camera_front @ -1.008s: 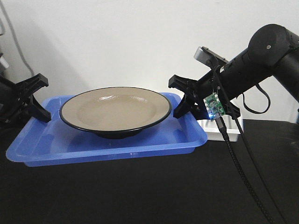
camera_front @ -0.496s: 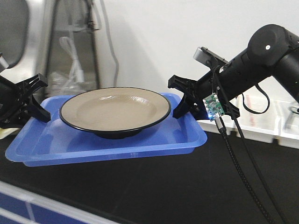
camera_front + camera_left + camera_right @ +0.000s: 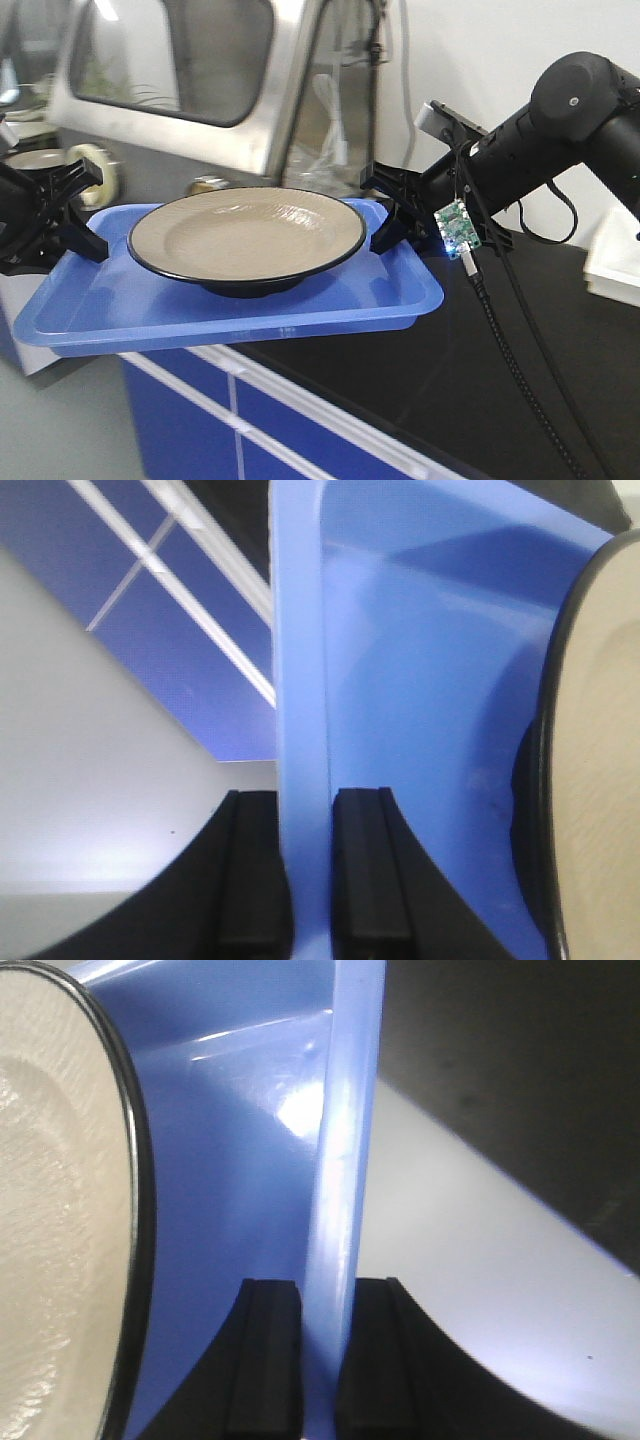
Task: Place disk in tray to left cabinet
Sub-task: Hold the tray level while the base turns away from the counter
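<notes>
The bright blue tray [image 3: 330, 295] hangs level in the air, gripped at both short ends. The tan disk [image 3: 250, 235] with its black rim rests in the tray's middle. My left gripper [image 3: 75, 215] is shut on the tray's left rim [image 3: 300, 680], one finger on each side of it [image 3: 305, 795]. My right gripper [image 3: 385, 210] is shut on the right rim [image 3: 345, 1160] in the same way [image 3: 322, 1285]. The disk's edge shows in both wrist views [image 3: 600, 780] [image 3: 50, 1210]. A grey metal unit with a window [image 3: 180, 70] stands behind; I cannot tell whether it is the left cabinet.
A black countertop [image 3: 420, 400] lies under the tray's right half, with blue cupboard fronts [image 3: 200, 420] below its edge. Grey floor shows at the lower left. A white bin [image 3: 615, 260] sits at the right edge. A cable [image 3: 500, 330] hangs from the right arm.
The background has slid to the right: the grey windowed unit, counter edge and blue cupboard fronts have come into view. Tray, disk and both grippers keep their places in the picture.
</notes>
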Controlling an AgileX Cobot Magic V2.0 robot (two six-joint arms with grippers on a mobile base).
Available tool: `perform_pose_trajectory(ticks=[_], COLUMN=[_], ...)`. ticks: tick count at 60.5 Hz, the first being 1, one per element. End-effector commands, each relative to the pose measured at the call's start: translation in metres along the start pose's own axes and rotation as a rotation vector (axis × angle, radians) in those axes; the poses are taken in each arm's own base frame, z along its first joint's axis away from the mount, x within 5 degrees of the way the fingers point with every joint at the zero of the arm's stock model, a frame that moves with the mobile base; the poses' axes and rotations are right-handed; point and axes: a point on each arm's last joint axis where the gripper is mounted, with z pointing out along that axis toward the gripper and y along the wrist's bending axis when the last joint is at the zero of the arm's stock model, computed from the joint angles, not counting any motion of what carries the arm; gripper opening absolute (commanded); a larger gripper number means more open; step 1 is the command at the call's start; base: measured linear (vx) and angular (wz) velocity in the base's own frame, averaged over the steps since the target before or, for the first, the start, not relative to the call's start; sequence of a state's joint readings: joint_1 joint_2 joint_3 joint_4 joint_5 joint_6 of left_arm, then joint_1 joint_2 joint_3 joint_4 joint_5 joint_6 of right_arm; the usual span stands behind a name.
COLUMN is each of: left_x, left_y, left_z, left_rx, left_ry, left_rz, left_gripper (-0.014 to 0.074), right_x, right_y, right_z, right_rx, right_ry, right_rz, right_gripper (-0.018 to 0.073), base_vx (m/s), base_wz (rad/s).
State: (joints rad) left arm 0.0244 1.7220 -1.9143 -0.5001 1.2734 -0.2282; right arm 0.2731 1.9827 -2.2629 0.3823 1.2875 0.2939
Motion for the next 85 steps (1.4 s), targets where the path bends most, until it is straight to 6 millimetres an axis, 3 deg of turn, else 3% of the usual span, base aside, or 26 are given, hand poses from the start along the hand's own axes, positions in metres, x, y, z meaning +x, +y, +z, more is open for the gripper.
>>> perform_pose_trajectory(ticks=[1, 85], left_x=[0.0085, 0.0087], left_y=[-0.0397, -0.0396], left_z=[-0.0314, -0.0313], left_rx=[0.217, 0.217], left_ry=[-0.069, -0.066], left_rz=[0.001, 0.001], left_gripper=[-0.0002, -0.0002], right_x=[0.0095, 0.0095], right_y=[0.0384, 0.0384], right_z=[-0.0391, -0.0391], right_rx=[-0.190, -0.190], right_ry=[-0.036, -0.036], right_rz=[-0.030, -0.030], right_gripper=[-0.0001, -0.0001], base_vx=[-0.09, 0.00], base_wz=[0.55, 0.55])
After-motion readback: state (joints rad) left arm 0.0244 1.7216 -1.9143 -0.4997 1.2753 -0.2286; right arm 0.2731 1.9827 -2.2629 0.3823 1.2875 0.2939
